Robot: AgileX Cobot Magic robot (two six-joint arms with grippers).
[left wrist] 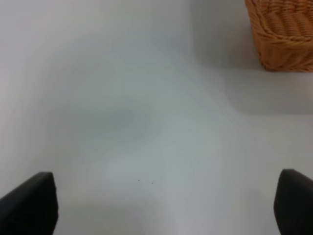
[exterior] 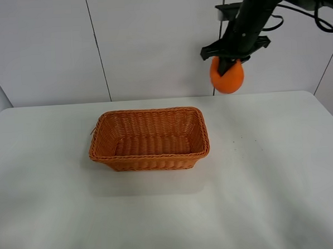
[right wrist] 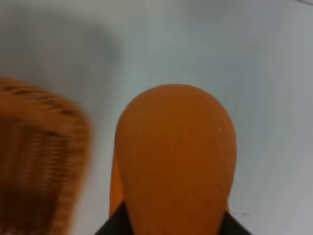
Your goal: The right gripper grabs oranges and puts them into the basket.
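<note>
- The right fingers [exterior: 226, 64], black and two-pronged on a black cabled arm, are clamped on the bright orange round fruit [exterior: 229, 81]. It's up in the air, well above the white counter [exterior: 270, 180].
- The fruit is off to the right of the rectangular orange-brown woven wicker basket [exterior: 150, 156] and not over it. Let go here and it hits the counter and probably rolls away.
- From the high camera the grip looks like it's only on the upper part, with most of the fruit hanging below. It's a round thing, so I'd guess a quick swing could make it slip out.
- In the right wrist view the fruit [right wrist: 176, 156] fills the middle and the basket [right wrist: 34, 161] sits blurred off to one side, so lining up by that view looks iffy.
- Dropping from this height seems risky too. It could bounce off the braided rim or back out, or shove the basket, which looks light.
- Coming in too low could clip the near wall and drag the basket.
- The left fingers [left wrist: 30, 204] are spread wide with nothing between them, near one basket corner [left wrist: 286, 39] but apart from it. No trouble there, I think.
</note>
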